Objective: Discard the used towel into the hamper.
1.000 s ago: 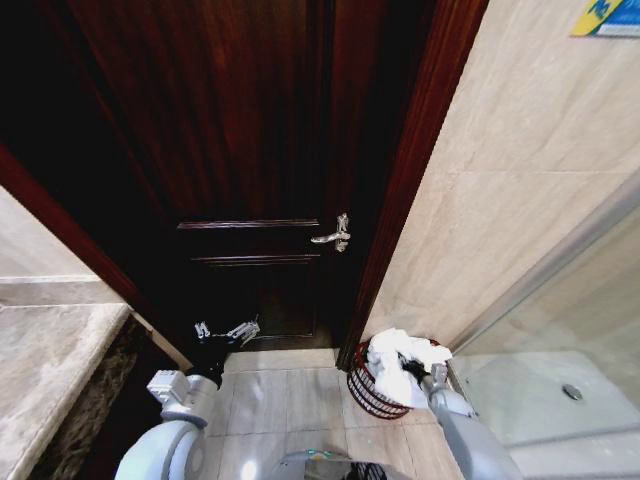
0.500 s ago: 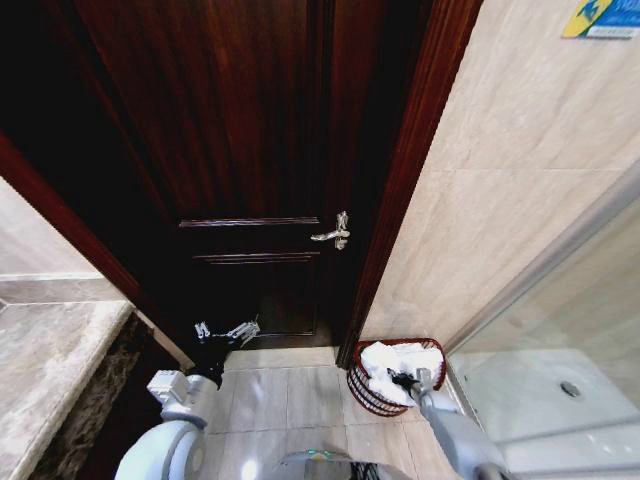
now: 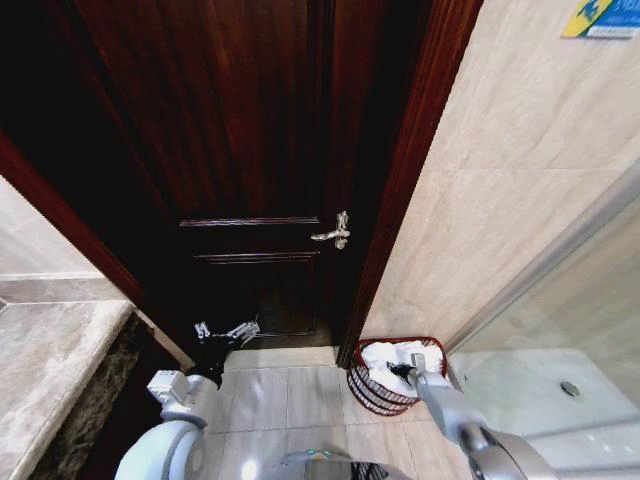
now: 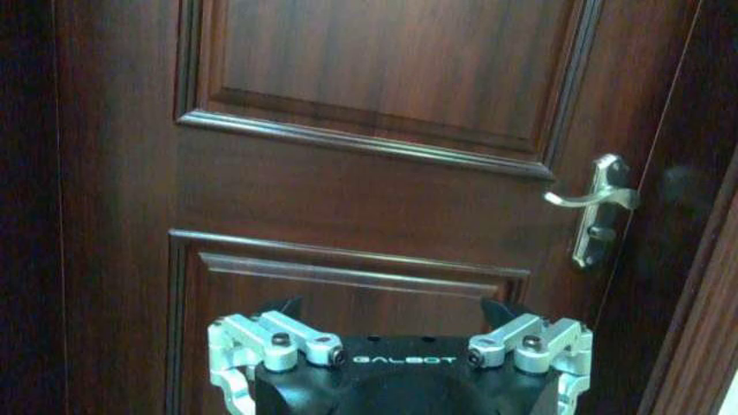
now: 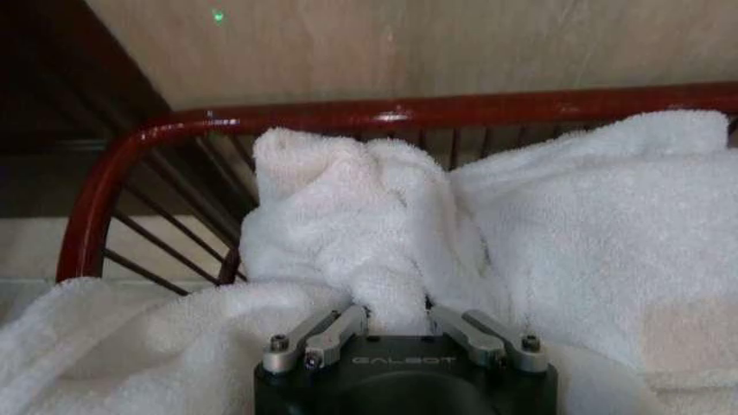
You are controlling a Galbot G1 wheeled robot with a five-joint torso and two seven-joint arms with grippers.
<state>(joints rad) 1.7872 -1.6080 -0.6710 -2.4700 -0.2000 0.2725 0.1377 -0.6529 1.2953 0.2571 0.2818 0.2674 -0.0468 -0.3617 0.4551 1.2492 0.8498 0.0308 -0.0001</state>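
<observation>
1. Right wrist view shows the right gripper (image 5: 392, 316) with its jaws pinched on a fold of the white towel (image 5: 381, 233).
2. More of the towel is bunched up on both sides of the gripper.
3. The towel lies inside the hamper (image 5: 381, 114), and the red rim curves around behind it.
4. Thin dark bars of the hamper show under the rim, beside the towel.
5. A pale wall (image 5: 461, 43) stands just behind the hamper.
6. Head view shows the right gripper (image 3: 404, 373) reaching down into the hamper (image 3: 362, 383) from the robot's right side.
7. The towel (image 3: 385, 355) sits in the hamper's top, below the rim.
8. The hamper stands on the tiled floor (image 3: 285, 400), in the corner between the door frame (image 3: 400, 200) and the wall (image 3: 500, 200).
9. A shower tray (image 3: 540, 390) lies near the hamper, farther to the right.
10. The left gripper (image 3: 226, 331) hangs low on the robot's left, well apart from the hamper, with its jaws open and holding nothing.
11. Left wrist view shows the left gripper (image 4: 398, 324) facing the dark wood door (image 4: 381, 190).
12. A silver door handle (image 4: 594, 207) is on that door, up and to one side.
</observation>
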